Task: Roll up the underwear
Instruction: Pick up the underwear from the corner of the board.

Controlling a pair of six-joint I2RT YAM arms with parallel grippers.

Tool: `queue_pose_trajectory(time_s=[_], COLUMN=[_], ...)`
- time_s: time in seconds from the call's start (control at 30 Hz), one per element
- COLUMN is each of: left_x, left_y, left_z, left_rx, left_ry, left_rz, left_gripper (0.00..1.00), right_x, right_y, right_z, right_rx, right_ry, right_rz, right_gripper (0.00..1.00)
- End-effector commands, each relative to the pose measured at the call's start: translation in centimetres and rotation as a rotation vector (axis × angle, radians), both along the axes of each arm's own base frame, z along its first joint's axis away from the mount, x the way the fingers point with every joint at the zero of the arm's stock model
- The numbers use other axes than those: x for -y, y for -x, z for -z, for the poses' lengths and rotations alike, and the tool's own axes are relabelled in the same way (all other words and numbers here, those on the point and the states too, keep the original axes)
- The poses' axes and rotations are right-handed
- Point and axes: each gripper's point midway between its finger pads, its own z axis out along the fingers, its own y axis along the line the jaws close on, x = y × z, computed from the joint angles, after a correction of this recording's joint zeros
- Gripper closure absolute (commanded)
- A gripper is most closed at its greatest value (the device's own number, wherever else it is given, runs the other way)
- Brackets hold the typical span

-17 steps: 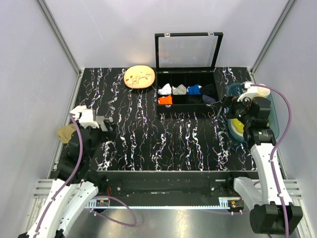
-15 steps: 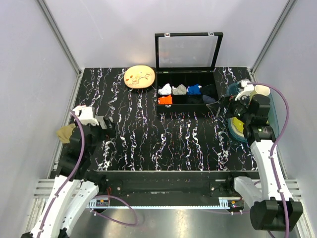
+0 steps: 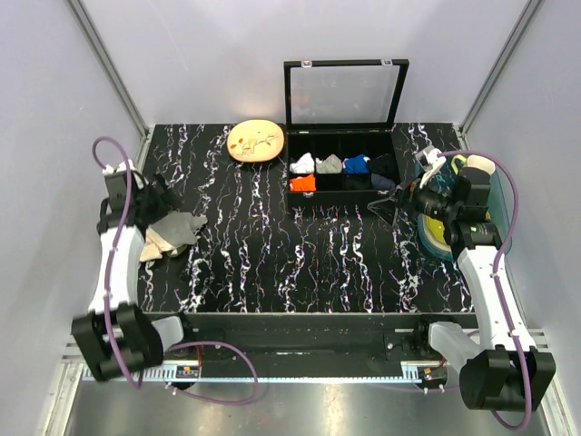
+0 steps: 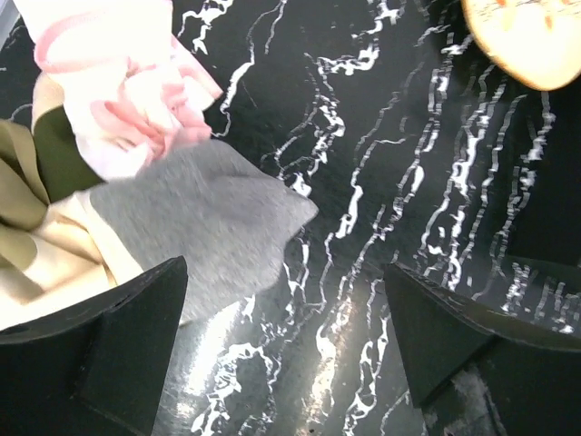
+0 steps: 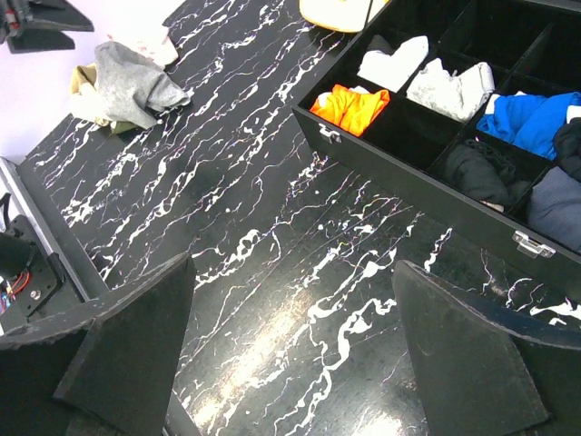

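The underwear (image 3: 179, 227) is a small grey cloth lying on the black marbled table at the left, on the right side of a little pile of cloths. In the left wrist view the underwear (image 4: 200, 218) lies flat, its right corner between the fingers and its lower left part under the left finger. My left gripper (image 3: 160, 194) (image 4: 283, 300) is open and empty just above it. My right gripper (image 3: 382, 207) (image 5: 295, 272) is open and empty over bare table in front of the black box. The underwear also shows far off in the right wrist view (image 5: 127, 84).
A pink-and-white cloth (image 4: 118, 82), an olive cloth (image 4: 50, 154) and a cream cloth (image 4: 54, 263) lie against the underwear. A black compartment box (image 3: 345, 202) (image 5: 408, 173) with its lid up holds rolled garments. A wooden plate (image 3: 256, 142) lies behind. A blue bin (image 3: 501, 227) stands at the right.
My left arm has swung out to the left and back, its gripper now over the cloth pile, and the grey underwear has come into view. My right gripper has moved left in front of the box.
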Motion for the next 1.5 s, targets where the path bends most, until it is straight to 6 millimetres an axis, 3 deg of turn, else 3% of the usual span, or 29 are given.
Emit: queue_pose_trajectory(time_s=[0.0,0.13,0.23,0.37,0.47,0.5,0.63,0.77,0.97,1.13,1.27,1.37,1.47], left_x=[-3.0,-5.2,-6.4,-6.3,-6.7,-6.6,-6.8,-6.9,-6.9,-6.4,-5.7,-4.2,-1.2], left_y=[-3.2,-3.5,-2.7,-2.8,-3.2,-3.3,-3.3,-3.1,-2.3,-0.2,1.1,1.5,1.3], left_z=[-0.8,-0.7,0.6,2.7,3.8,3.9,4.6,3.3,-1.9,-8.8,-12.6,-15.7,-17.8], left_rx=[-0.083,-0.149,-0.217,-0.281,-0.333,-0.347,-0.394,-0.367,-0.222,-0.021,0.090,0.182,0.238], left_ry=[-0.101,-0.185,-0.233,-0.236,-0.246,-0.245,-0.266,-0.306,-0.343,-0.379,-0.380,-0.367,-0.311], left_rz=[-0.014,-0.068,-0.109,-0.094,-0.079,-0.073,-0.064,-0.074,-0.117,-0.169,-0.182,-0.149,-0.046], left_gripper=[0.10,0.16,0.21,0.33,0.50,0.63,0.90,1.00,1.00,1.00,1.00,1.00,1.00], right_x=[0.0,-0.1,-0.1,-0.1,-0.1,-0.2,-0.3,-0.4,-0.4,-0.5,-0.5,-0.6,-0.7], right_y=[0.2,0.2,0.3,0.3,0.4,0.4,0.5,0.5,0.6,0.6,0.6,0.8,0.9], right_z=[-1.0,-0.7,-0.8,-0.7,-0.6,-0.5,-0.4,-0.3,-0.4,-0.3,-0.1,0.0,0.0], right_rx=[0.054,0.032,0.031,0.029,0.024,0.024,0.020,0.015,0.017,0.015,0.011,0.011,0.020], right_ry=[0.022,0.020,0.018,0.018,0.017,0.015,0.012,0.006,0.005,0.004,0.004,0.002,0.005], right_rz=[-0.022,-0.028,-0.031,-0.033,-0.035,-0.038,-0.045,-0.053,-0.056,-0.061,-0.067,-0.080,-0.091], right_gripper=[0.00,0.00,0.00,0.00,0.00,0.00,0.00,0.00,0.00,0.00,0.00,0.00,0.00])
